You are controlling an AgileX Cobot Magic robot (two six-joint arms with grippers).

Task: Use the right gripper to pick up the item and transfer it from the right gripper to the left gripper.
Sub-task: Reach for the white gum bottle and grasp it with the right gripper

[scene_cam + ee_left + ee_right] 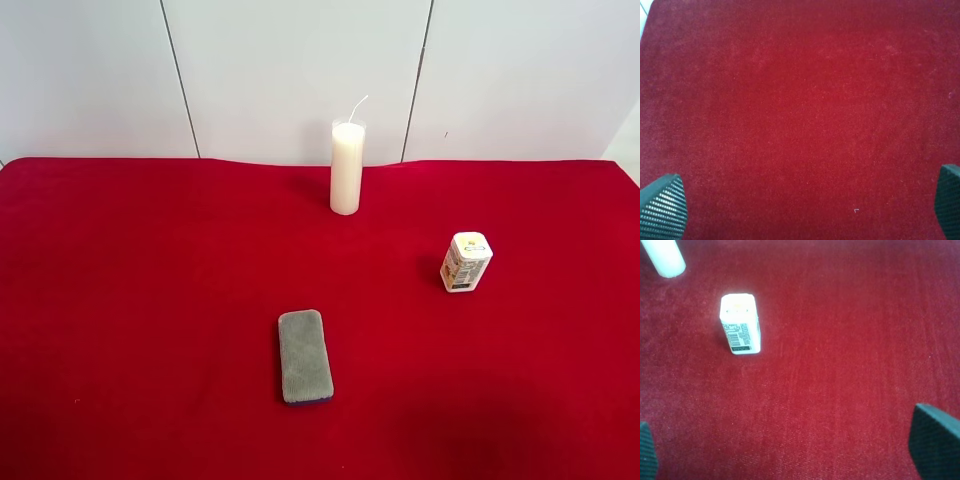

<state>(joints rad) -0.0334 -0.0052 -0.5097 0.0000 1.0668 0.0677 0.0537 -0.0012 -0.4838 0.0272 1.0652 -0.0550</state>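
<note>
Well ahead of the right gripper (790, 450), whose jaws were spread wide and empty, the small white labelled bottle (740, 325) stood upright on the red cloth (850, 340), near the white candle (662, 257). The left gripper (805, 205) was likewise spread.

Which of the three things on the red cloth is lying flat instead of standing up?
The grey pad nearest the camera; the tall white candle and the small white bottle both stand upright.
</note>
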